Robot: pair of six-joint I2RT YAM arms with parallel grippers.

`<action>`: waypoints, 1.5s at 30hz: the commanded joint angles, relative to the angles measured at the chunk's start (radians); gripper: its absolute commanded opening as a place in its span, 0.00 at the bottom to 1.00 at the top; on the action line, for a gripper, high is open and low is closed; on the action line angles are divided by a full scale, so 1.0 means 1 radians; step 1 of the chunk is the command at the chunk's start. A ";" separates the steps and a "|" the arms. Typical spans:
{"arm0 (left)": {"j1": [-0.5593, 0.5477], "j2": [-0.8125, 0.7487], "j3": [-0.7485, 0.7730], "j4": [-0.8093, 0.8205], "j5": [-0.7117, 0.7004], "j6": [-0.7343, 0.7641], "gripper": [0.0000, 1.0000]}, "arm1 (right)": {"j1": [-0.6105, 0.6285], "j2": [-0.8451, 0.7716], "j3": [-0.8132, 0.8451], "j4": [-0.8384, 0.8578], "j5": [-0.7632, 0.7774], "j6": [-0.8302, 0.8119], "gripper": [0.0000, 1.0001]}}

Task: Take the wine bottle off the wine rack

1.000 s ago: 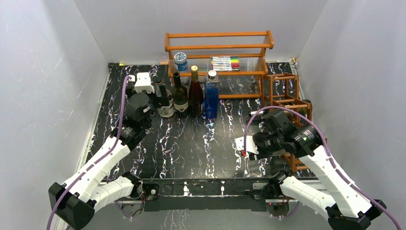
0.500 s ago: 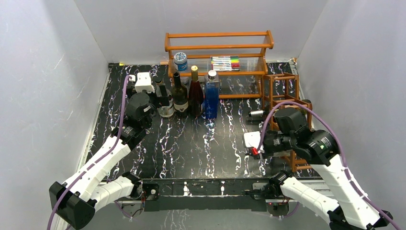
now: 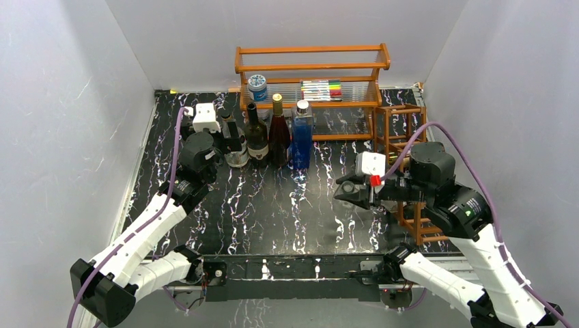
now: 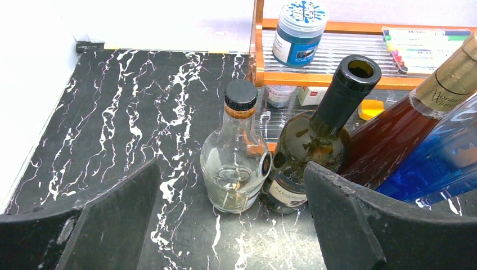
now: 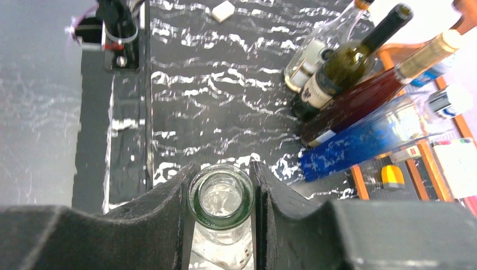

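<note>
— How is my right arm sitting?
— Your right arm reaches left from the wine rack [image 3: 399,137], wrist level. The right tool [image 5: 223,174] is narrow, clamped on the neck of the wine bottle [image 5: 220,205]. The bottle's body is hidden under your wrist, beside the rack.
— What changed?
— 1 second ago that tool hung nearer you, already holding the bottle. Your left tool [image 4: 230,225] stays wide, holding nothing.
</note>
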 commanded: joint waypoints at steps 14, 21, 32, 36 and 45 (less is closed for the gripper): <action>0.005 -0.051 0.019 0.048 -0.103 0.073 0.98 | 0.113 0.320 -0.057 0.885 -0.086 0.369 0.00; 0.011 -0.103 0.005 0.082 -0.165 0.120 0.98 | 0.319 0.568 0.082 0.886 0.165 0.333 0.00; 0.094 -0.186 -0.043 0.175 -0.281 0.187 0.98 | 0.339 0.809 0.146 1.177 0.296 0.486 0.00; 0.112 -0.212 -0.055 0.189 -0.288 0.179 0.98 | 0.341 0.898 0.190 1.229 0.313 0.487 0.00; 0.120 -0.232 -0.067 0.206 -0.288 0.180 0.98 | 0.344 1.077 0.333 1.304 0.366 0.482 0.00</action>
